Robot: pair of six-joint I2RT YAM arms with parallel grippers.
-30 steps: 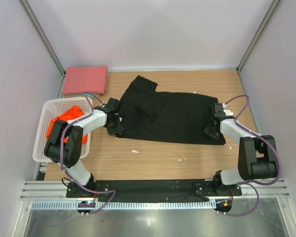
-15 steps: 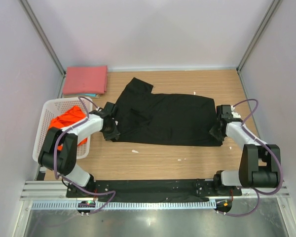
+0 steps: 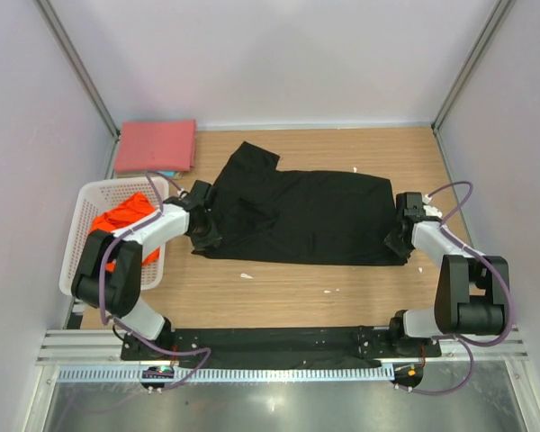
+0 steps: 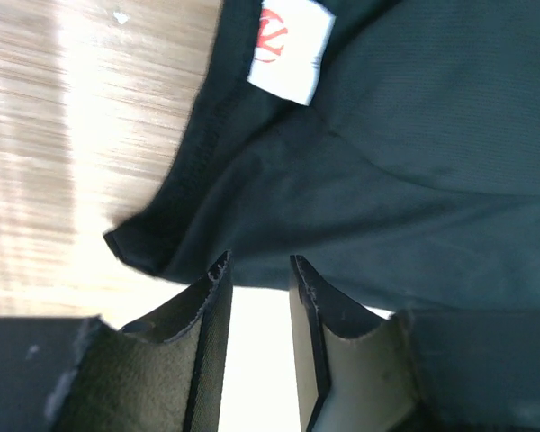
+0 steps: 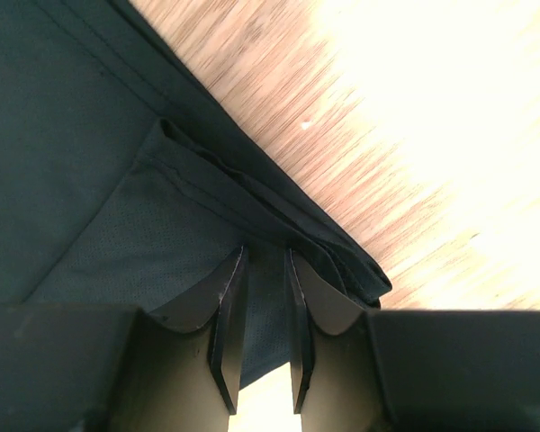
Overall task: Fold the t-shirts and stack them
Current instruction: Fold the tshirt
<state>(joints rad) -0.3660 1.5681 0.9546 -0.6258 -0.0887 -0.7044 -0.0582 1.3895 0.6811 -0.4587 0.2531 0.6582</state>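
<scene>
White mesh basket (left edge) — on wooden table

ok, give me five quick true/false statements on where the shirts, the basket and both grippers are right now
1. The black cloth t-shirt lies spread across the wooden table. True.
2. The bright orange shirt is folded on the table. False: it sits crumpled in the white plastic mesh basket.
3. The pinkish-red shirt lies folded at the far left corner. True.
4. The left gripper is at the black shirt's collar end. True.
5. The right gripper hovers over the basket. False: it is at the black shirt's right edge.
</scene>
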